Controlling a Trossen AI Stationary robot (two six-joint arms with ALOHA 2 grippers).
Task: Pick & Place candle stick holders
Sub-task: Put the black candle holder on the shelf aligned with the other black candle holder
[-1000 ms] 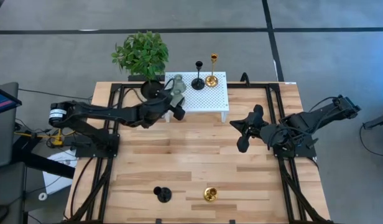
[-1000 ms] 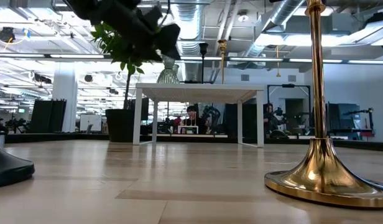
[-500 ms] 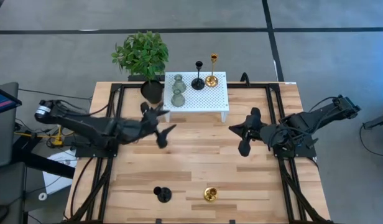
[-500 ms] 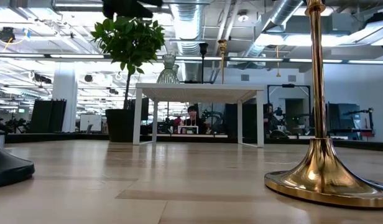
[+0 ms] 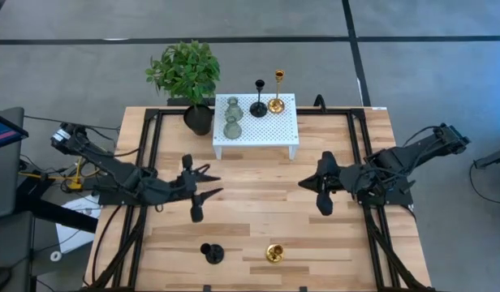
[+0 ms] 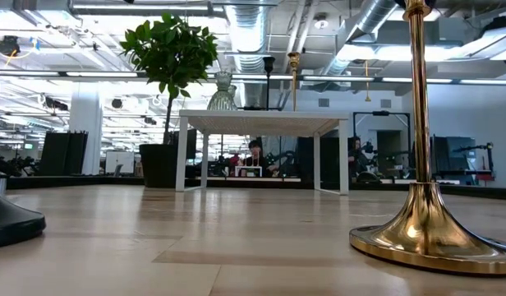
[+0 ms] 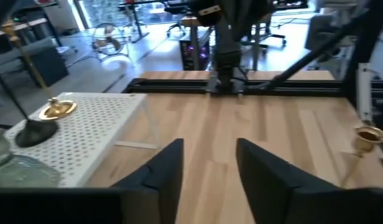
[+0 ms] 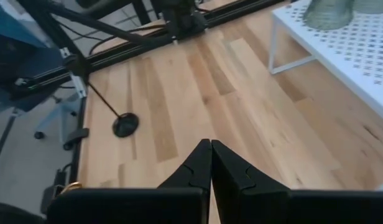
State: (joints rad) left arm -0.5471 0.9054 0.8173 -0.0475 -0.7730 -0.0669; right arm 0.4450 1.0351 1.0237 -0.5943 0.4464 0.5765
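Four holders are up on the white perforated stand (image 5: 266, 126): two grey-green holders (image 5: 231, 118), a black holder (image 5: 258, 104) and a gold holder (image 5: 276, 99). Still on the table (image 5: 258, 203) near the front edge are the other black holder (image 5: 211, 253) and the other gold holder (image 5: 273, 253).

The left gripper (image 5: 200, 191) hangs over the mid-left table with fingers spread and nothing in them. The right gripper (image 5: 321, 188) hovers mid-right, fingers pressed together, empty.

The risky bit, I think: those stems are slim and tall (top-heavy look), so a slightly off approach could clip one and tip it. The stand is also getting crowded, so a sloppy placement might knock a neighbour, or brush the plant (image 5: 185, 71) beside it.
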